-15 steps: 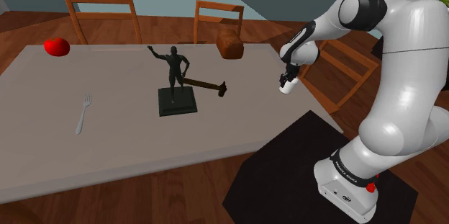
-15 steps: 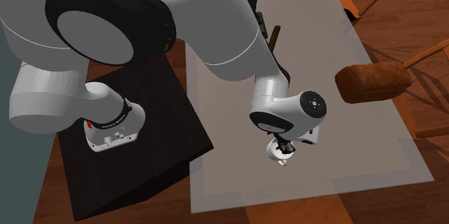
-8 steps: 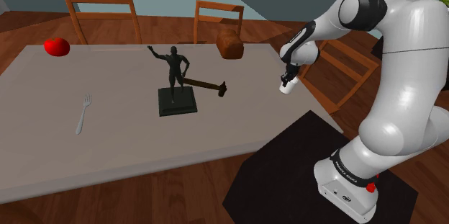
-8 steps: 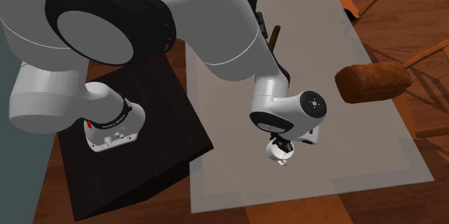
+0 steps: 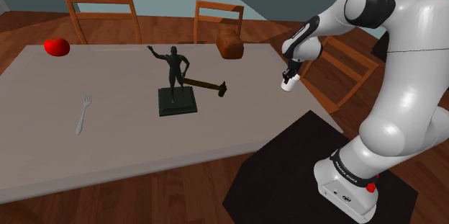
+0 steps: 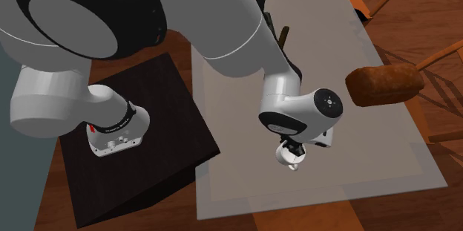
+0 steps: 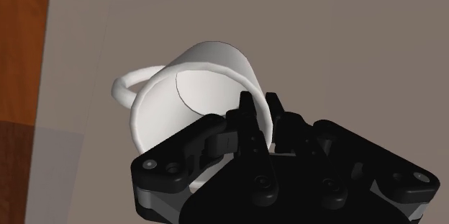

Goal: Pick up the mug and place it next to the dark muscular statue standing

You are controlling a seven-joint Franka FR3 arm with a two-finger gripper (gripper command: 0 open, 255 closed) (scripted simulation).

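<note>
Black gripper (image 7: 259, 106), clamped on the rim of the white mug (image 7: 188, 93), has inched it higher, seemingly clear of the table (image 5: 122, 143) at the shoulder view's right; the carry toward the centre-frame dark statue (image 5: 173, 71) can begin.

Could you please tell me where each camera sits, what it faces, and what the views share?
Shoulder view: beside and behind the stand, looking down across the table toward the statue; the whole arm shows.
Second exterior view: high overhead, looking steeply down past the arm's bulky links onto the stand and table.
Wrist view: on the hand, looking along the gripper at the mug it clasps.
Shared: every view shows the white mug.
</note>
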